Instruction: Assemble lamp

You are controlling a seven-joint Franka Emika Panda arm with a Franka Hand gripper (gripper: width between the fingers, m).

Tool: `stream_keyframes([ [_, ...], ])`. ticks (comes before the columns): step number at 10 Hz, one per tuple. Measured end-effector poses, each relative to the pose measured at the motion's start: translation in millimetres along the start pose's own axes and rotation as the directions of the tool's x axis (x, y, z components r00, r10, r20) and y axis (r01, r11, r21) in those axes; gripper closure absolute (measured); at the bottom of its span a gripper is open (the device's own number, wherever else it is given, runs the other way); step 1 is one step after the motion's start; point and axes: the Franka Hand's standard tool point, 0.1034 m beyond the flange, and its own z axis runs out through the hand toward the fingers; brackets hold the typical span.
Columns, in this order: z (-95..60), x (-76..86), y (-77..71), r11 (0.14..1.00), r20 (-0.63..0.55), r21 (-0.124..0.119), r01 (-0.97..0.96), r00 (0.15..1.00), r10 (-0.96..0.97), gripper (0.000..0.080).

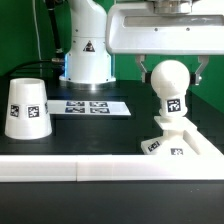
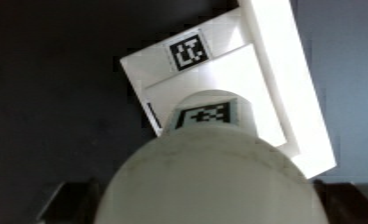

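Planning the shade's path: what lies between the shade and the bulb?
Only the flat marker board, lying slightly farther back, as the exterior view shows.

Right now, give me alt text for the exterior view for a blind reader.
The gripper hangs over the ball-topped bulb, which stands upright on the flat base, a finger either side of the ball. The cone shade and the marker board sit toward the exterior view's left.
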Motion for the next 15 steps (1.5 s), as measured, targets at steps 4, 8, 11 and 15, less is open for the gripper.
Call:
stream_keyframes([
  [4, 0.1, -1.8, -1.4, 0.95, 0.008, -0.003, -0.314, 0.949, 0.314, 0.0222],
  [8, -0.1, 6.6, 0.6, 0.793, 0.068, 0.014, -0.609, 0.792, 0.606, 0.0222],
  [11, 0.1, 5.6, -4.4, 0.67, 0.08, 0.001, -0.742, 0.668, 0.74, 0.0222],
  [15, 0.5, 4.4, -5.8, 0.68, 0.078, 0.001, -0.733, 0.678, 0.731, 0.022],
])
